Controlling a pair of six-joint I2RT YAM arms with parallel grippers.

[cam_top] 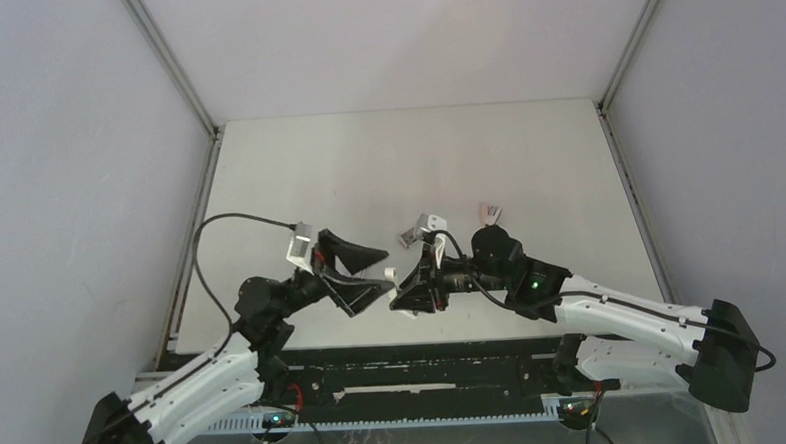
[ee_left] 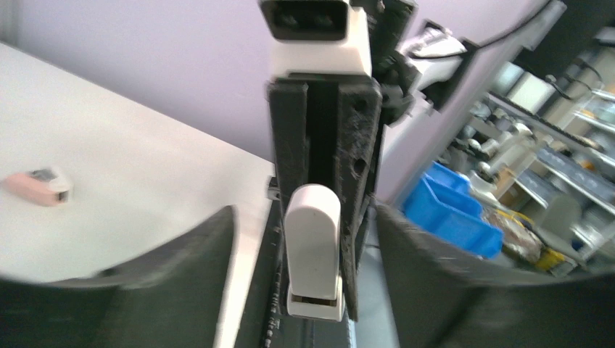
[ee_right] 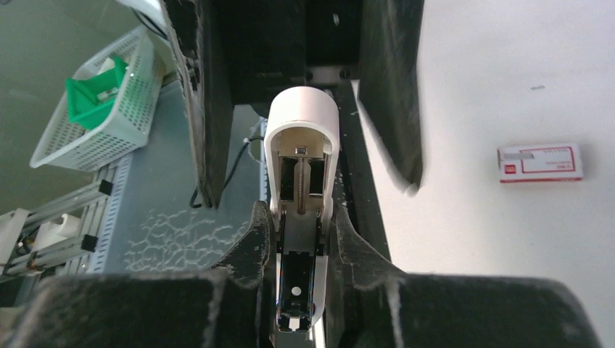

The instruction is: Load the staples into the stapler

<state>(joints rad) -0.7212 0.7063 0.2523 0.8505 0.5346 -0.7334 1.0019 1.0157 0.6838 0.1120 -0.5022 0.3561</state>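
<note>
Right gripper (ee_right: 301, 217) clenched on the white stapler (ee_right: 301, 123), lid up, magazine bared. Left gripper (ee_left: 304, 217) released, jaws wide either side. Staple box (cam_top: 491, 213) sits on the table (cam_top: 366, 163), two o'clock of the stapler.

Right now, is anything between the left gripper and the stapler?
Nothing visible does. The left gripper is open, its fingers flanking the stapler, which the right gripper is shut on. The staple box lies apart on the table.

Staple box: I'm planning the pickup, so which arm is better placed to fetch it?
Probably left: the left gripper stands open, gripping nothing, while the right gripper is clamped on the stapler. The staple box lies free on the table.
</note>
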